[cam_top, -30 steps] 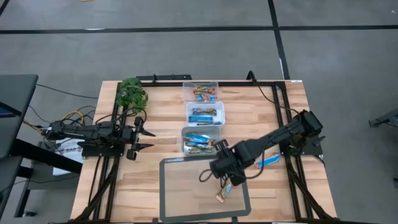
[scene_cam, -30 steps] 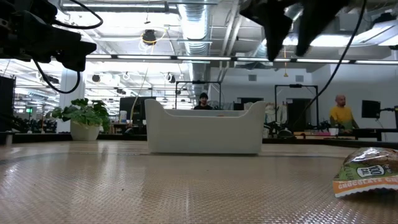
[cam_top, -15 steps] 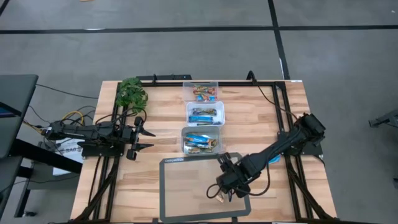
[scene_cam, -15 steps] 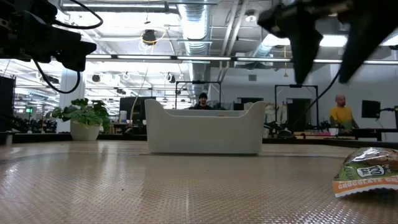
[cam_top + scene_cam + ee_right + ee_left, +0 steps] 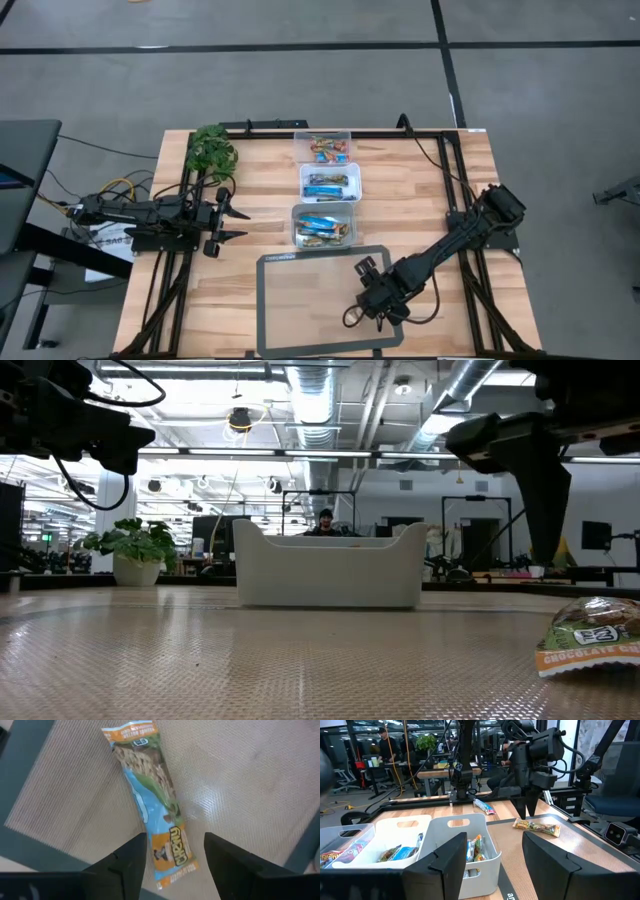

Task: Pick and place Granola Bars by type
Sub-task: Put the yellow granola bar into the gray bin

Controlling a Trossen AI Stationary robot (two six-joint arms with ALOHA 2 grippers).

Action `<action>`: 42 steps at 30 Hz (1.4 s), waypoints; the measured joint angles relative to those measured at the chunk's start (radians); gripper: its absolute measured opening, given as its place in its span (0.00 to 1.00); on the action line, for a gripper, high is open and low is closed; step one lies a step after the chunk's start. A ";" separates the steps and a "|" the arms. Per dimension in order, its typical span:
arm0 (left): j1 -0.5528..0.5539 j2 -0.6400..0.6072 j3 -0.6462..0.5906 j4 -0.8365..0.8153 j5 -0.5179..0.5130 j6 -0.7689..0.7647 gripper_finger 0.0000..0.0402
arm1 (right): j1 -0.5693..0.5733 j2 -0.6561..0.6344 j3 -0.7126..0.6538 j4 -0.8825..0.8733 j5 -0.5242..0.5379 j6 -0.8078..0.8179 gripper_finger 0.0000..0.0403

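Observation:
A granola bar in an orange, green and blue wrapper [image 5: 150, 795] lies flat on the grey mat [image 5: 290, 300], near its right near corner. It also shows in the low view [image 5: 595, 640] and in the left wrist view [image 5: 537, 826]. My right gripper [image 5: 175, 865] is open just above it and points down. Its fingers stand on either side of the bar's one end without touching; in the high view the gripper [image 5: 375, 297] hides the bar. My left gripper [image 5: 228, 222] is open and empty at the table's left.
Three bins with sorted bars stand in a row beyond the mat: far [image 5: 323, 147], middle [image 5: 330, 183], near [image 5: 322, 227]. A loose blue bar [image 5: 484, 806] lies on the wood right of the mat. A green plant [image 5: 210, 150] stands at the far left.
My right gripper has gone from beside the nearest bin toward the table's near edge and down, and now stands over the bar on the mat. The bar has not moved.

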 joint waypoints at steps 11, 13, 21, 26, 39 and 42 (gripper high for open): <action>0.000 0.000 0.000 0.000 0.000 0.000 0.46 | 0.005 0.000 -0.048 0.048 0.033 -0.014 0.47; 0.000 0.000 0.000 0.000 0.000 0.000 0.46 | 0.005 0.000 -0.064 0.072 0.033 -0.036 0.47; 0.000 0.000 0.000 0.000 0.000 0.000 0.46 | 0.004 0.053 -0.076 0.133 0.032 -0.053 0.47; 0.000 0.000 0.000 0.000 0.000 0.000 0.46 | 0.005 0.063 -0.075 0.154 0.032 -0.056 0.47; 0.000 0.000 0.000 0.000 0.000 0.000 0.46 | 0.004 0.064 -0.074 0.175 0.025 -0.053 0.15; 0.000 0.000 0.000 0.000 0.000 0.000 0.46 | -0.002 0.065 -0.076 0.213 0.040 -0.034 0.11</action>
